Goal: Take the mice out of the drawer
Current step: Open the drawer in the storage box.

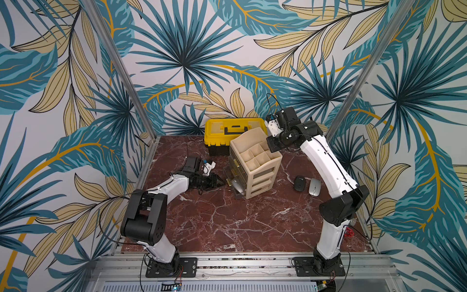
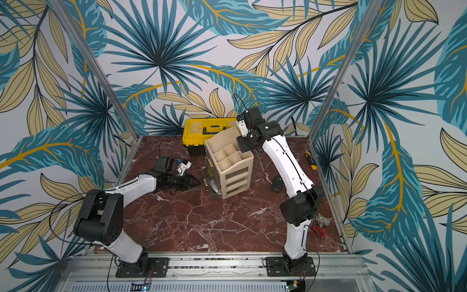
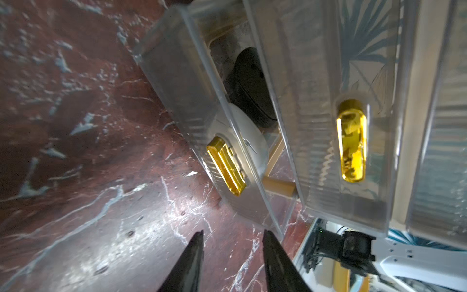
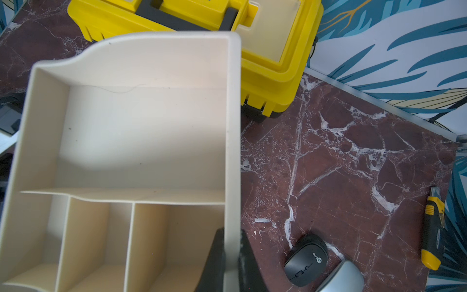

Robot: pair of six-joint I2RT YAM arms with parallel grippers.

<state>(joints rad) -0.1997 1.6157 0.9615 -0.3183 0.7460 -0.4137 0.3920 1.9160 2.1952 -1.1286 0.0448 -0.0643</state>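
Observation:
A beige drawer organizer [image 1: 255, 161] stands mid-table. Its bottom clear drawer [image 3: 182, 83], with a gold handle [image 3: 226, 169], is pulled out. A black mouse [image 3: 250, 86] and a pale silver-grey mouse [image 3: 249, 136] lie inside it. Two more mice lie on the table to the organizer's right, one black [image 1: 299, 183] and one silver [image 1: 314, 187]. My left gripper [image 3: 233, 232] is open just in front of the drawer, low over the table, holding nothing. My right gripper [image 4: 231, 230] is shut on the organizer's top rim wall [image 4: 232, 126].
A yellow toolbox [image 1: 235, 131] sits behind the organizer against the back wall. A yellow-and-black utility knife [image 2: 310, 159] lies near the right edge. The drawers above the open one are pushed in further [image 3: 351, 141]. A small red object [image 2: 319, 231] is by the right arm's base.

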